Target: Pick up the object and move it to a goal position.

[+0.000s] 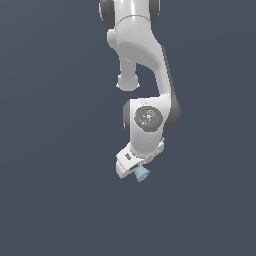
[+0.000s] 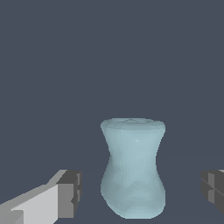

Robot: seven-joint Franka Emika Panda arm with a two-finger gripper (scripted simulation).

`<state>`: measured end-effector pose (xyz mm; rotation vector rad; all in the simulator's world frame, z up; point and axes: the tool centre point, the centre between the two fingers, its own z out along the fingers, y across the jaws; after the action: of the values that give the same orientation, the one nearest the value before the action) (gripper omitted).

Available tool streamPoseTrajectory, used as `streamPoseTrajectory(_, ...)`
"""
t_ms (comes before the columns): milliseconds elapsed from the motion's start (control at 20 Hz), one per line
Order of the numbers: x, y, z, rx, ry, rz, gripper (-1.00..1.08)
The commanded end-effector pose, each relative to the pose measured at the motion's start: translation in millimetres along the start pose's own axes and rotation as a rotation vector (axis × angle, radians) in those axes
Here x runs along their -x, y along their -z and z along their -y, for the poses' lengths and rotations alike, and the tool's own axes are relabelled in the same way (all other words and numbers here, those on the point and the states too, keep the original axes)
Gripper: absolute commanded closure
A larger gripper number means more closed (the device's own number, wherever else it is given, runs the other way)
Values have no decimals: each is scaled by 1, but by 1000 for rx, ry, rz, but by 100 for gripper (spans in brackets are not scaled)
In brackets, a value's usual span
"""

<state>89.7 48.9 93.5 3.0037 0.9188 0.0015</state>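
1 pale blue spool (image 2: 133, 168), upright btwn 2 tool fingers (image 2: 65, 194), tool (image 1: 136, 172) spread apart w/ gaps either side, 1 white arm (image 1: 145, 75)

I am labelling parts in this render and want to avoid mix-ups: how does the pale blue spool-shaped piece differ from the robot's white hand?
The pale blue spool-shaped piece is translucent-looking blue; the white hand is white with dark grey fingertips. The spool is curved, with a narrowed waist and flared ends; the hand is blocky and angular. In the exterior view the spool is far smaller than the hand. They share one spot: the spool sits between the open fingers, with gaps on both sides.
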Motion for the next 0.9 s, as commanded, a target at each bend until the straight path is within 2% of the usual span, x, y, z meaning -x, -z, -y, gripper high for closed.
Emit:
streamPoseTrajectory(0, 1, -12, 0, -1, 1, 1, -92)
streamPoseTrajectory(250, 1, -38, 1, -1, 4, 1, -92)
streamPoseTrajectory(550, 0, -41, 0, -1, 4, 1, -92)
streamPoseTrajectory(600, 0, -41, 0, -1, 4, 1, 108)
streamPoseTrajectory(850, 0, -41, 0, -1, 4, 1, 108)
